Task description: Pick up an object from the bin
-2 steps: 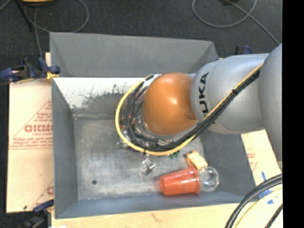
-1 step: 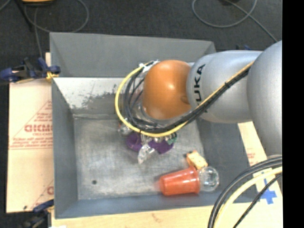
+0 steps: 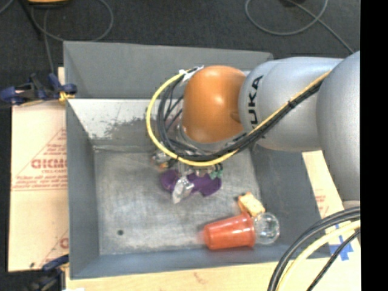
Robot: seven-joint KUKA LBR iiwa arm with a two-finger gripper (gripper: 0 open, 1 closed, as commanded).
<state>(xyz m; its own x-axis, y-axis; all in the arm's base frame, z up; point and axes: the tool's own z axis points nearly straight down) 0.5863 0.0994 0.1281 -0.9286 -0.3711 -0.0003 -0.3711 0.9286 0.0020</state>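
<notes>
Purple lumpy toy [image 3: 206,187] is lying mid-bin, an orange plastic cup [image 3: 229,234] at its five o'clock. Fingers [image 3: 180,190] are hanging right at the toy; apart or together, I cannot tell. Probably grabbing; squeezing and lifting are coming next.

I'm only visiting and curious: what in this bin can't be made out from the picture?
Camera view:
- Purple thing, mid-bin: shape partly covered by the gripper's fingers.
- Gripper: mostly under the arm's orange cover; whether it grips the purple thing cannot be told.
- Clear round piece beside the orange cup: joined or merely touching, unclear.
- Bin, far right corner: hidden by the arm.
</notes>
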